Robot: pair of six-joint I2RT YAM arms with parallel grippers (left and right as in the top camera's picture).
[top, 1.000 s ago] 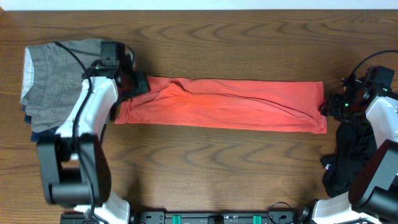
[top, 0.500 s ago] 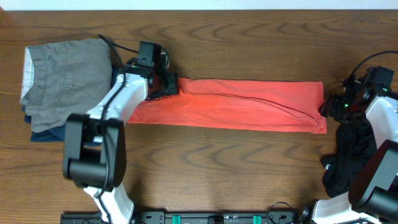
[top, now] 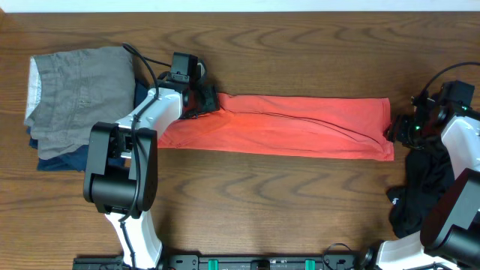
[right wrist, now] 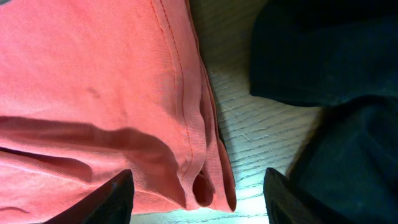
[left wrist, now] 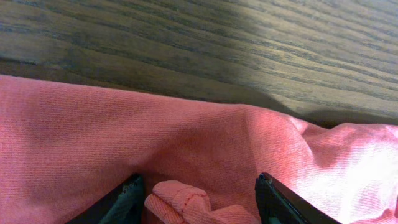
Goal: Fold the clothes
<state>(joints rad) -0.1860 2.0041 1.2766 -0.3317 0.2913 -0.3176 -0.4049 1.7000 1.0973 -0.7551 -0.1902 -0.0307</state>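
Observation:
The coral-red T-shirt (top: 300, 126) lies as a long flat strip across the table. My left gripper (top: 208, 101) is at its upper left end. In the left wrist view its fingers (left wrist: 127, 202) stand apart, with a small rolled fold of red cloth (left wrist: 186, 202) between them. My right gripper (top: 391, 129) is at the shirt's right edge. Its jaws are open around the hemmed edge (right wrist: 199, 180). The black garment (top: 420, 187) lies crumpled under the right arm and shows in the right wrist view (right wrist: 323, 56).
A folded grey garment (top: 79, 94) sits on dark blue cloth (top: 52, 159) at the far left. A black cable (top: 146, 64) runs from the left wrist over it. Bare wood table (top: 262, 202) lies in front of the shirt.
My left gripper moved right along the shirt's top edge, and the shirt's left end is now covered by the arm. The right gripper and black garment have not moved.

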